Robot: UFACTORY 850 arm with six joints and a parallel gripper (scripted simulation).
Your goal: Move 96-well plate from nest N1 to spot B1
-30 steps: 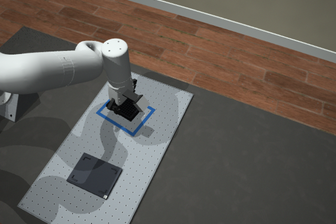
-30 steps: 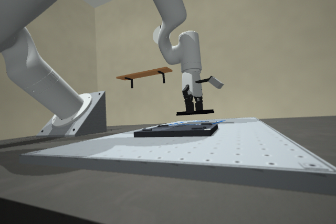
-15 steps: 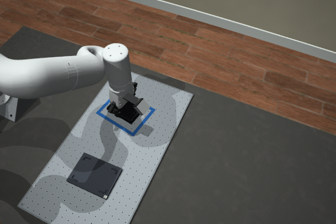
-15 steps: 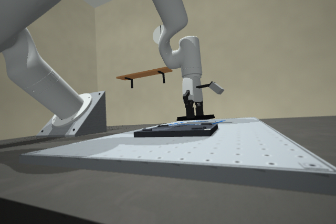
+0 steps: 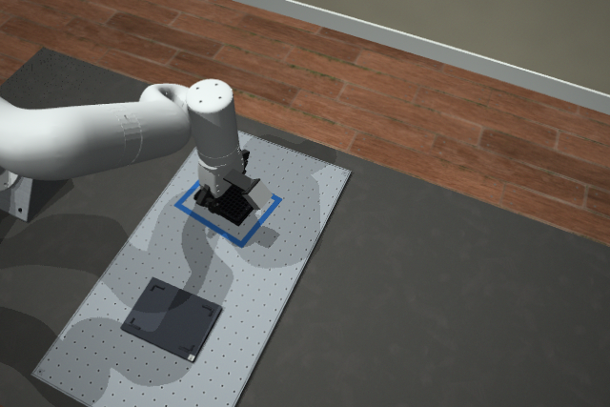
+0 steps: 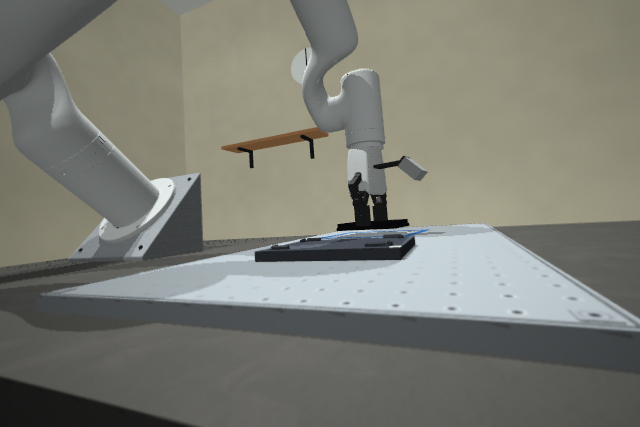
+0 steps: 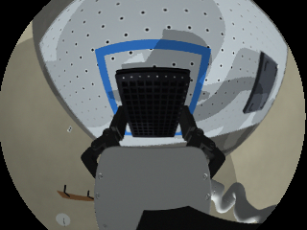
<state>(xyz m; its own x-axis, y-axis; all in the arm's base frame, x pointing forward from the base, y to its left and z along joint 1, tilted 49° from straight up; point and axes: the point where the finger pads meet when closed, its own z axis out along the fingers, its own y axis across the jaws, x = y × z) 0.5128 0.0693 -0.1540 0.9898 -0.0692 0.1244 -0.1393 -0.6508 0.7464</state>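
The black 96-well plate (image 5: 231, 206) hangs level between the fingers (image 6: 361, 210) of the gripper (image 5: 224, 197), which are clenched on it and stand wide apart across its width. In the wrist view the plate (image 7: 153, 102) runs away from the camera, its grid of wells facing up, with one black finger on its left side and the other on its right, both gripping near the middle of its long sides, so the plate reaches out about equally to either side of them.

From the side the plate (image 6: 373, 224) shows as a thin flat slab directly under the fingers, just above the perforated deck (image 6: 465, 267); whether its base touches the deck cannot be told from here, since the plate nest hides that line. From above, the plate sits inside the blue taped outline (image 5: 207, 222), toward its left and far part, with blue tape showing on the near and right sides. The wrist view shows the outline (image 7: 103, 71) framing the plate on the left, far and right.

The plate nest (image 5: 172, 318), a dark square pad with corner marks, lies near on the same deck, well apart from the outline, and nothing rests on it. The deck sits on a dark worktop (image 5: 443, 294). The white arm (image 5: 89, 138) reaches in from the left, its wrist upright over the outline. A wooden shelf (image 6: 273, 140) hangs on the far wall.
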